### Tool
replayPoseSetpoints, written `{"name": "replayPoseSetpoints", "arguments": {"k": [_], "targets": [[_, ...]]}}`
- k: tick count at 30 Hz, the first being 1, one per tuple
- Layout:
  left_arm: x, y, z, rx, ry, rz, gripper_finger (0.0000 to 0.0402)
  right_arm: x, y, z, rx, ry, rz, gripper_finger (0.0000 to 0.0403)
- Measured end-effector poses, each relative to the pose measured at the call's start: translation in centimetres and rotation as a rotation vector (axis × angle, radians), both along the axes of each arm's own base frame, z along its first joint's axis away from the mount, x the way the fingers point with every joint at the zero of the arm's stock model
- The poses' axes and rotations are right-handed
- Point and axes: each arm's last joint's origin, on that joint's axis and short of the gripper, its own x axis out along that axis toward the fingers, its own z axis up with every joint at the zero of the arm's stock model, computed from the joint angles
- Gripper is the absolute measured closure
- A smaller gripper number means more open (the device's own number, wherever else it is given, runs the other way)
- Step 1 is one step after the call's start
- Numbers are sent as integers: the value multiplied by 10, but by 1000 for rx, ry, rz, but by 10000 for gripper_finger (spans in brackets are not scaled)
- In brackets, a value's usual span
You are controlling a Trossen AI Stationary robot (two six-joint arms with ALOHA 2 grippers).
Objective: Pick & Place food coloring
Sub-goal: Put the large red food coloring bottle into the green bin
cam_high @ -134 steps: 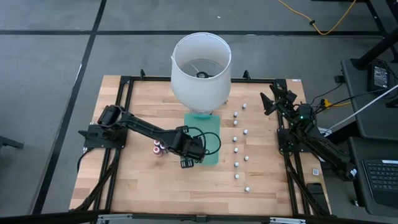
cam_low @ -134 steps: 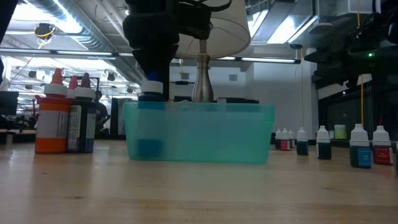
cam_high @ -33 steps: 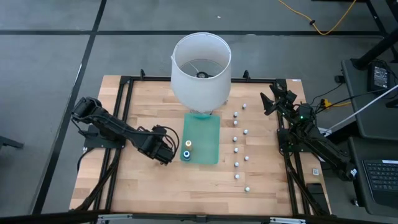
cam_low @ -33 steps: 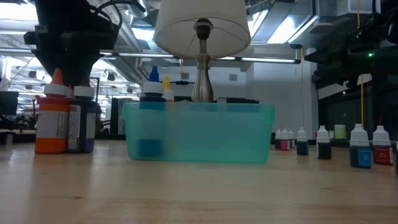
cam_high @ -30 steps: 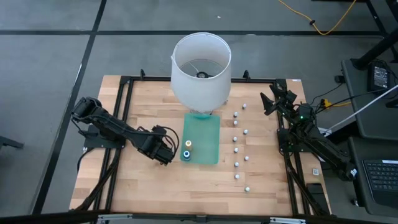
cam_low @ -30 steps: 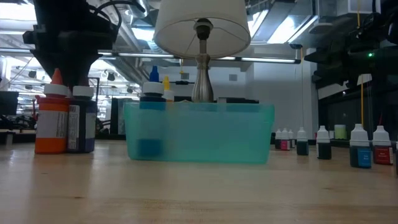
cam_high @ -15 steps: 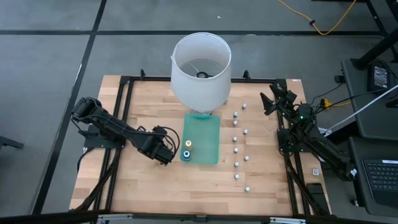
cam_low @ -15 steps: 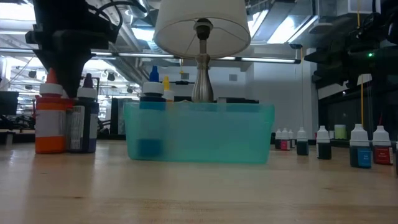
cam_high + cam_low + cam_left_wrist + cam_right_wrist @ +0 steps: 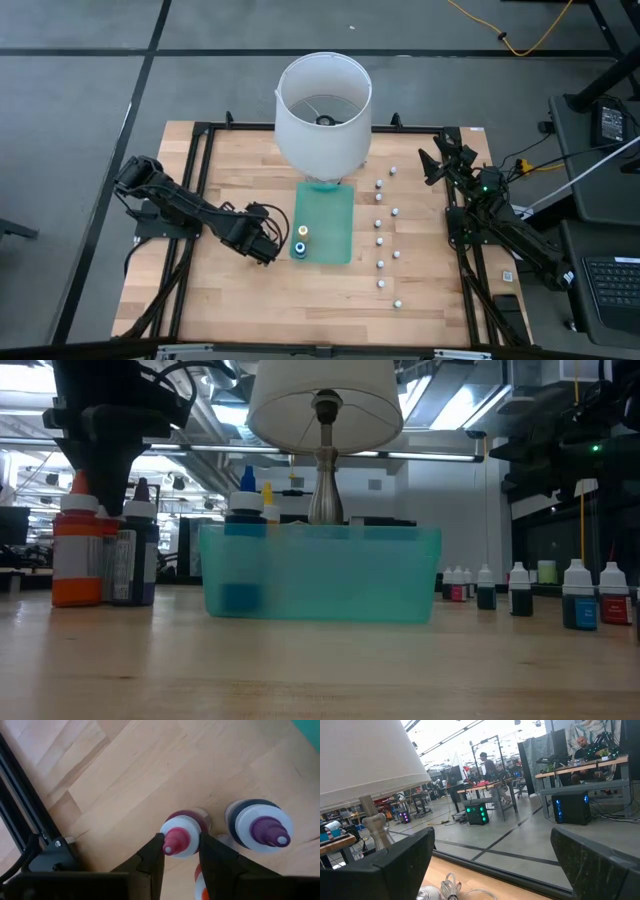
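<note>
1. Left gripper pinched the white collar of a red-capped food coloring bottle, fingers pressed against both sides, just left of the teal bin.
2. Teal bin held two bottles at its near left corner: a blue-capped one and a yellow-capped one.
3. Purple-capped bottle stood just beside the gripped one.
4. Right gripper waited at the table's far right, fingers spread.
</note>
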Motion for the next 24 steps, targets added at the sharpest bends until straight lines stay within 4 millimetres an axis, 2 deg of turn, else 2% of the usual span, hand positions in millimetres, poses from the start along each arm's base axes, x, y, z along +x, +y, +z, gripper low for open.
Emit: {"name": "replayPoseSetpoints", "arguments": {"k": [14,24], "targets": [[0,0,-1,5,6,-17,269,0,0,0,0,0,0,4],[1,0,-1,12,-5,-19,203,0,0,0,0,0,0,4]]}}
